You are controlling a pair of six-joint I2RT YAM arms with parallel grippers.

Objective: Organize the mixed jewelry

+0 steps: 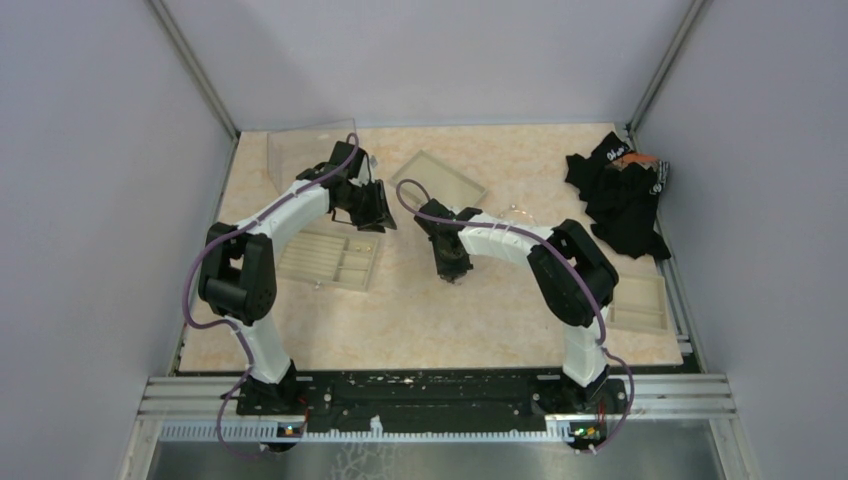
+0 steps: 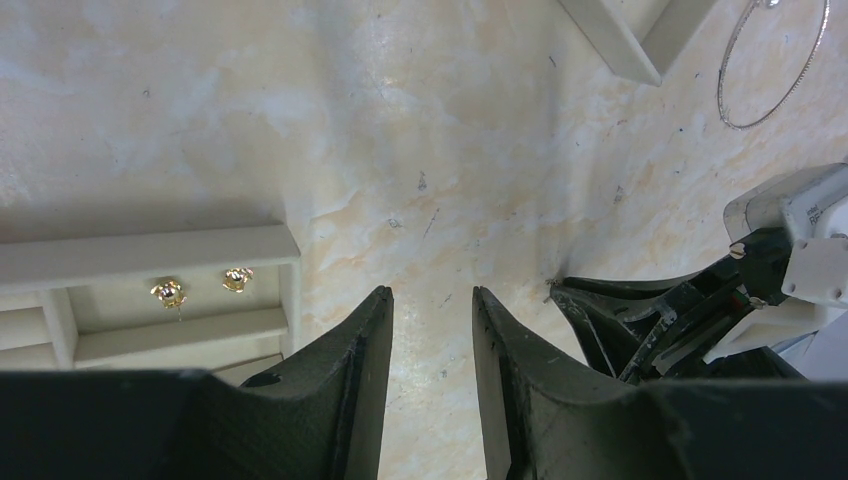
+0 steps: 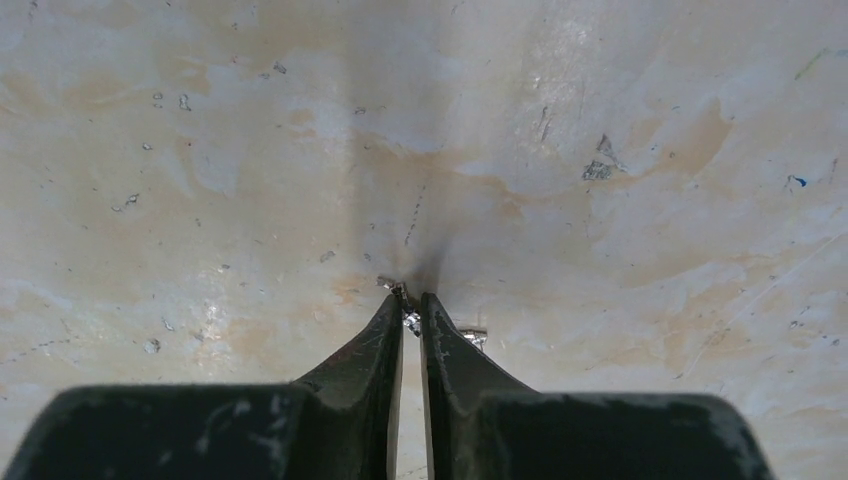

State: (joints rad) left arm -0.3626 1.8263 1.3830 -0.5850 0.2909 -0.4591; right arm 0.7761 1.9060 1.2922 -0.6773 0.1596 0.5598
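Observation:
My right gripper is tip-down on the table, shut on a tiny silvery piece pinched between its fingertips. A second tiny silvery piece lies on the table against the outside of its right finger. In the top view the right gripper is at mid-table. My left gripper is open and empty above bare table, next to the compartment tray, which holds two small gold studs. The thin silvery loop lies on the table beyond, also faint in the top view.
The compartment tray lies under the left arm, with a clear lid behind it. A shallow beige tray sits at back centre and another beige tray at the right edge. A black cloth heap is at back right.

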